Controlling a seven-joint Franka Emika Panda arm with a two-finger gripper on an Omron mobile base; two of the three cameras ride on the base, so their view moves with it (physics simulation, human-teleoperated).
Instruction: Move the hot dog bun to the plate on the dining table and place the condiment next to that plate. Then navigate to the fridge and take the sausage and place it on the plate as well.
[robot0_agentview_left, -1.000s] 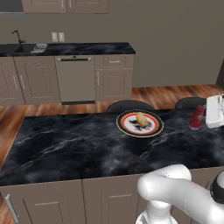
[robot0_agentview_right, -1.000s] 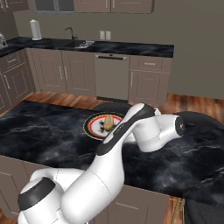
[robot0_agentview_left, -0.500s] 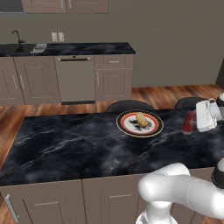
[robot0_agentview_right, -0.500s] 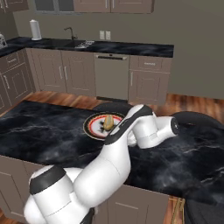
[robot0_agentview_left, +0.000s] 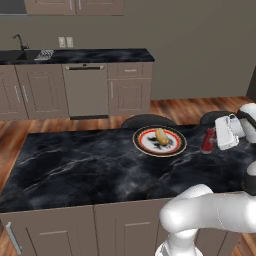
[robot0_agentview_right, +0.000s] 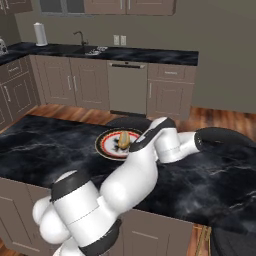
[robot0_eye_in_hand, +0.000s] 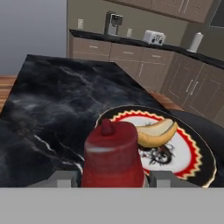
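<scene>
From the left base camera, the gripper holds the red condiment bottle upright just above the dining table, to the right of the red-rimmed plate, where the hot dog bun already lies; bottle and plate stand apart. From the right base camera, the robot's own arm hides the bottle, leaving the plate and bun partly visible. In the hand camera, the grey finger tips clamp the bottle between them, with the plate and bun directly beyond it. Whether the bottle's base touches the tabletop cannot be made out.
</scene>
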